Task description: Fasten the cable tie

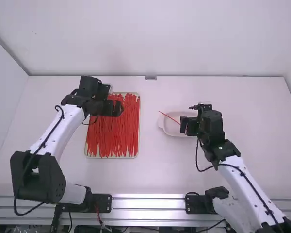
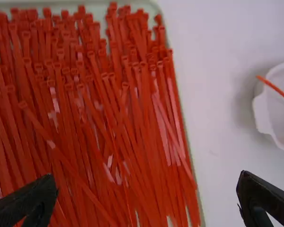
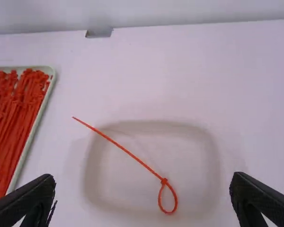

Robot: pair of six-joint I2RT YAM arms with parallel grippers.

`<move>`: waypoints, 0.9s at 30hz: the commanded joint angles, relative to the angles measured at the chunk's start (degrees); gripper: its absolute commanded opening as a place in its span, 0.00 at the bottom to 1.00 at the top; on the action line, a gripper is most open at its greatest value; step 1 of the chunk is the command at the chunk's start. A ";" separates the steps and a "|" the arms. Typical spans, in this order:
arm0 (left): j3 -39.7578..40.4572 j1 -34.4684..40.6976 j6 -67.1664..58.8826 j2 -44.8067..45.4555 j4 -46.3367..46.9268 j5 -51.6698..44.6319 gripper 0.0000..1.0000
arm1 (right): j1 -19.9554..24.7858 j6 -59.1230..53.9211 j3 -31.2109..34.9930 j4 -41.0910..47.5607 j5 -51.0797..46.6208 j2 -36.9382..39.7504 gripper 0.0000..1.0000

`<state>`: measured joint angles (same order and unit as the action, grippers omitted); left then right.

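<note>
1 looped tie [image 3: 132, 158]: red, thin, small closed loop, long tail toward 10 o'clock; lies in 1 white bowl [image 1: 166, 130], 3 o'clock of 1 tray [image 1: 137, 131]; tray holds loose red ties [image 2: 85, 118], too many to count; 2 grippers: L gripper [image 2: 144, 189] wide, nothing held, over pile; R gripper [image 3: 142, 189] wide, nothing held, over bowl.

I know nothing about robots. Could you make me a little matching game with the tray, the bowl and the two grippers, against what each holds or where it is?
Things:
1 tray
2 bowl
3 left gripper
4 right gripper

Descriptions:
A open, at the bowl
B holds one looped tie
C open, over the tray
D full of straight red ties

Pairs: 1-D, 2-B, 3-C, 4-A
</note>
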<state>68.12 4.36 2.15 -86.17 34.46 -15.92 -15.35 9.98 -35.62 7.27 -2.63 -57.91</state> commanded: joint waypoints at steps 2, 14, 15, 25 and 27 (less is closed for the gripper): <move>-2.97 3.17 1.97 5.55 -0.48 5.46 0.99 | -0.02 0.52 -1.60 1.90 -0.46 3.96 0.98; -7.08 6.47 2.84 15.93 0.57 15.52 0.99 | 0.04 0.50 -1.60 3.52 -0.42 5.40 0.98; -7.06 6.49 3.04 16.28 0.92 17.14 0.99 | 0.04 0.52 -1.60 3.48 -0.42 5.09 0.98; -7.06 5.62 2.97 16.50 0.68 18.95 0.99 | -0.02 0.09 -1.60 2.60 -0.39 3.82 0.98; -7.06 5.07 2.99 16.50 0.61 18.97 0.99 | -0.02 0.11 -1.60 2.62 -0.39 3.96 0.98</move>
<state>61.82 10.28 4.91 -70.63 35.07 2.07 -15.35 10.13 -35.62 10.07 -2.74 -53.82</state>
